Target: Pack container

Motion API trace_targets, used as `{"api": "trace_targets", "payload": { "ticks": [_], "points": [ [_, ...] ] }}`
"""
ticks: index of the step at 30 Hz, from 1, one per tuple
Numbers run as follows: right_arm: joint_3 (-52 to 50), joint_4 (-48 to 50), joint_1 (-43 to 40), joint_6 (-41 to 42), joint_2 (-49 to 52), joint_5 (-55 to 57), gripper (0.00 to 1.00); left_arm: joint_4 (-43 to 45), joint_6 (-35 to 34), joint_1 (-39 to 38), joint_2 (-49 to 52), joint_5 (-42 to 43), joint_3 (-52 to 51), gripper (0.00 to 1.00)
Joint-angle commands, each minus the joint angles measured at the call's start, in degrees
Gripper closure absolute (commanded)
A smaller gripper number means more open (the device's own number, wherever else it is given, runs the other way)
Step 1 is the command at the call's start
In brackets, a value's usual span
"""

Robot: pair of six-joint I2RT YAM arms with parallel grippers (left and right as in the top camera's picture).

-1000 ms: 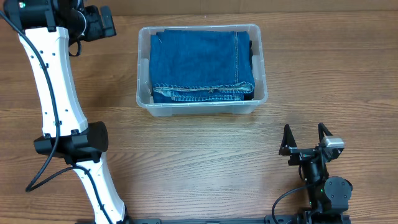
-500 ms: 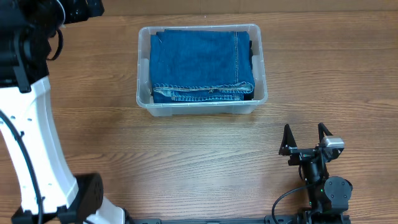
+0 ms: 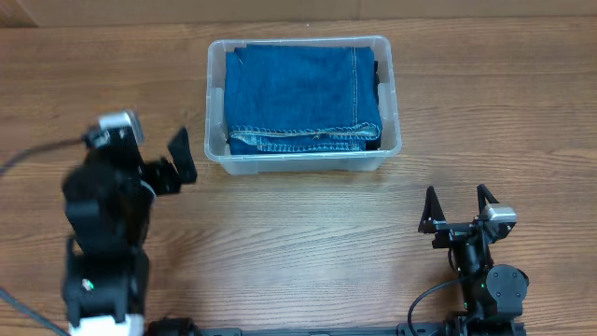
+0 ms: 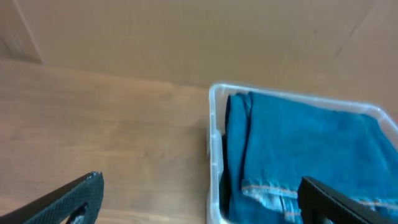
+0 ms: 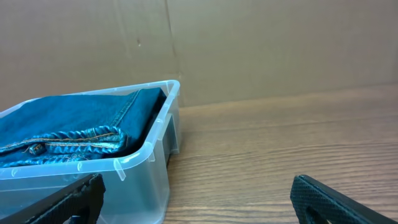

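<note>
- The wooden table (image 3: 298,243) fills the overhead view, its grain running from side to side.
- A brown cardboard wall (image 5: 249,43) stands behind the table's far edge and fills the upper part of both wrist views.
- The container (image 3: 298,164), a clear tub with rounded corners and a thick rim, sits upright on the far half of the table, about mid-width. It is well apart from the right arm and near the left one.
- Folded blue jeans (image 3: 298,89) lie flat inside the container and cover nearly all of its floor. A stitched hem runs along the near side, and a dark strip shows at the right edge.
- In the right wrist view the jeans rise to about the level of the rim.
- The left arm (image 3: 103,233) stands at the near left of the table, black with a white segment low down, and a cable trails off to the left.
- The left gripper (image 3: 183,157) points towards the container's near left corner, just beside it and apart from it. In the left wrist view its fingers are spread wide with nothing between them.
- The right arm's base (image 3: 490,285) sits at the near right edge of the table.
- The right gripper (image 3: 456,196) points towards the far side, its two dark fingers parted and empty, over bare wood.
</note>
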Motion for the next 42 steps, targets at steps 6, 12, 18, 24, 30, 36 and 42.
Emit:
{"api": "trace_targets", "payload": {
  "ticks": [6,12,18,24,30,36,42],
  "points": [
    [-0.57,0.13,-0.37,-0.17,-0.35,0.31,0.00,24.76,-3.82,-0.39,-25.64,-0.42,-32.59,0.00],
    [-0.57,0.13,-0.37,-0.17,-0.35,0.31,0.00,31.36,-3.78,-0.39,-35.50,-0.42,-43.82,0.00],
    [-0.57,0.13,-0.37,-0.17,-0.35,0.31,0.00,28.48,-0.87,-0.39,-39.80,-0.83,-46.69,0.00],
    [-0.57,0.13,-0.37,-0.17,-0.35,0.31,0.00,16.52,0.31,-2.34,-45.13,-3.91,-46.71,0.00],
    [-0.57,0.13,-0.37,-0.17,-0.35,0.31,0.00,16.57,2.29,-2.84,-45.07,-3.43,-46.71,0.00],
    [-0.57,0.13,-0.37,-0.17,-0.35,0.31,0.00,16.57,2.27,-2.84,-45.05,-3.43,-46.69,0.00],
    [-0.57,0.13,-0.37,-0.17,-0.35,0.31,0.00,16.57,2.29,-2.84,-45.07,-3.43,-46.69,0.00]
  ]
}}
